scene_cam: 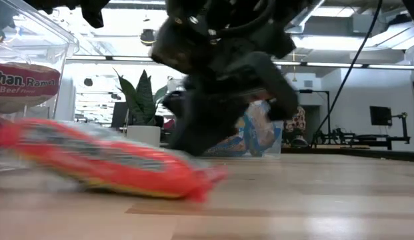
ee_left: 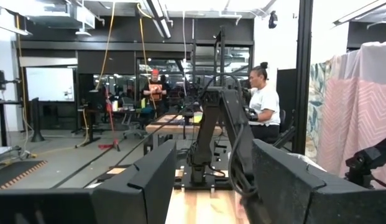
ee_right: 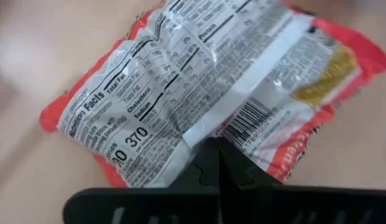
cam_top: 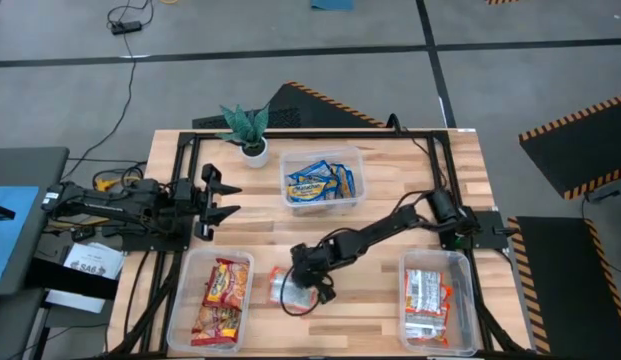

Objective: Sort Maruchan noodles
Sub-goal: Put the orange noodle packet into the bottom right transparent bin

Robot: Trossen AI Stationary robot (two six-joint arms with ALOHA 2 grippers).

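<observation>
— Where's the top camera looking from?
— Straight down from above, far enough to take in the whole table (cam_top: 380, 190) and both arms.
— And the low one?
— Down at tabletop level, facing across the wood into the room. The right gripper (scene_cam: 223, 100) looms right in front of it, the loose packet (scene_cam: 107, 163) just below that gripper.
— The wrist ones?
— The right wrist camera sits right over its own gripper (ee_right: 219, 171), nearly against that same packet (ee_right: 186, 81). The left wrist camera looks level past its fingers (ee_left: 149, 183) at the room, where two people (ee_left: 262, 102) are in view.
</observation>
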